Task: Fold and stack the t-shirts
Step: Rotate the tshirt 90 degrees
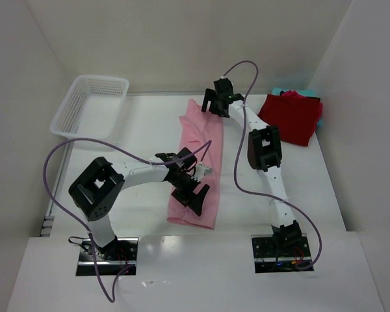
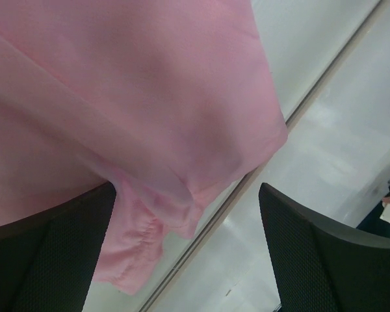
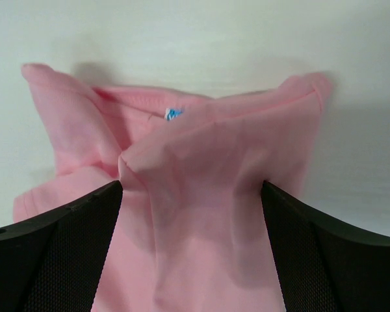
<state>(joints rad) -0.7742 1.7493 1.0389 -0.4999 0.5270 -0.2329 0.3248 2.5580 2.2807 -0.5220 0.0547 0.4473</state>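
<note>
The light pink t-shirt (image 1: 196, 140) lies as a long narrow strip down the middle of the table. My left gripper (image 1: 196, 190) is over its near end, jaws wide open; in the left wrist view (image 2: 187, 188) the pink hem (image 2: 149, 130) hangs beside the left finger, not pinched. My right gripper (image 1: 213, 103) is at the shirt's far end, open, with the bunched collar part (image 3: 201, 195) lying between its fingers (image 3: 192, 188). The dark red folded shirt (image 1: 291, 117) lies at the back right on a teal one (image 1: 320, 121).
The white mesh basket (image 1: 91, 104) stands at the back left. White walls close in the table at the back and on both sides. The table's near edge (image 2: 247, 188) runs just under the left gripper.
</note>
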